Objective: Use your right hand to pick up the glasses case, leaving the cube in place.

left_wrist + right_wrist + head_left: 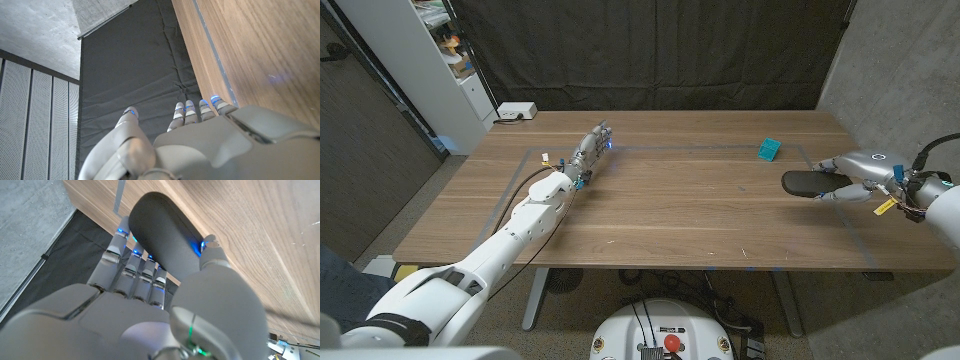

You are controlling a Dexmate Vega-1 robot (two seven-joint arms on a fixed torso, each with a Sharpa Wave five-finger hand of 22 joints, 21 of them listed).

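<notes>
The glasses case (807, 184), a dark, rounded, elongated shell, was seen at the right side of the wooden table (680, 215), gripped by the right hand (865, 178), which reached in from the right edge. In the head view the case projected leftward from the hand, its long axis roughly parallel to the table's near edge; whether it was lifted clear of the wood or touching it could not be told from that angle. In the right wrist view the case (162, 240) was shown clasped between the fingers (134, 262) on one side and the thumb (212, 255) on the other, with the wood grain of the table behind it. The small teal cube (768, 149) was placed farther back on the table, to the left of the right hand and well apart from the case, close to a faint line marked on the tabletop. The left hand (592, 150) was extended over the table, a little left of its middle, well apart from both the cube and the case, and nothing was held in it. In the left wrist view its fingers (186, 112) were seen stretched out and side by side, the thumb (129, 120) set off from them, so the hand was taken as open; how the hand lay against the table could not be made out. A white power strip (516, 111) was noted at the far left edge of the table, and a dark curtain (650, 50) was hung behind the table.
</notes>
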